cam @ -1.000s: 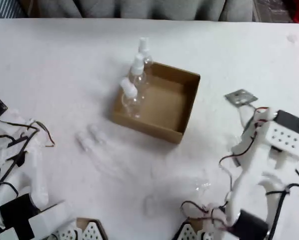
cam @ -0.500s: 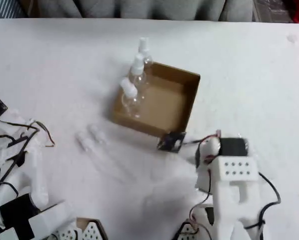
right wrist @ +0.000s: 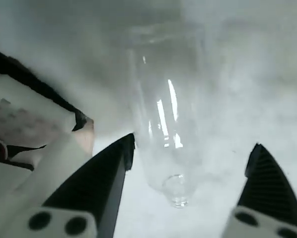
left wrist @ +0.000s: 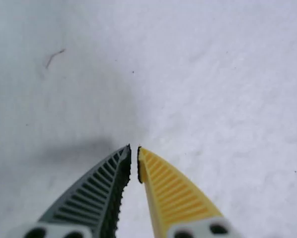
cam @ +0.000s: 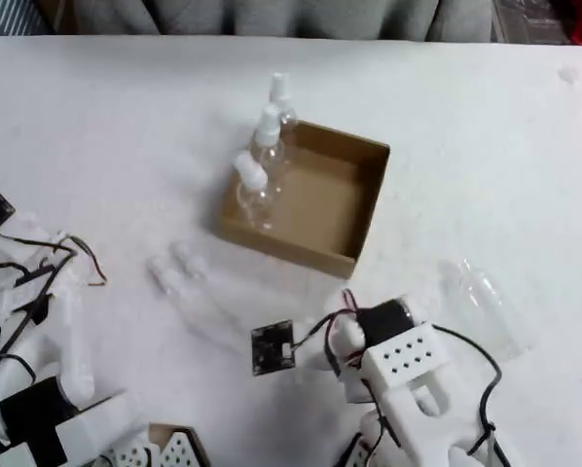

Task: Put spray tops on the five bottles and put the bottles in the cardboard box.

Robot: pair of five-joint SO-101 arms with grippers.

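Observation:
The cardboard box point(cam: 354, 255) stands open at the table's middle. Three clear bottles with white spray tops point(cam: 268, 127) stand in a row along its left wall; whether inside or beside it I cannot tell. Two loose spray tops point(cam: 172, 269) lie left of the box. A topless clear bottle point(cam: 484, 300) lies at the right. Another topless bottle point(right wrist: 166, 124) lies between the fingers of my open right gripper point(right wrist: 194, 143), mouth toward the camera, untouched. The right arm point(cam: 400, 356) is at the front centre. My left gripper point(left wrist: 134, 148) is shut on nothing over bare table.
The left arm point(cam: 38, 331) is folded at the front left corner with loose wires around it. The right arm's small camera board point(cam: 272, 347) juts out left of the arm. The white tabletop point(cam: 106, 146) is bare at the back left.
The right arm has swung from the table's right side across the front to the front centre, uncovering the lying bottle at the right. The left arm has kept still.

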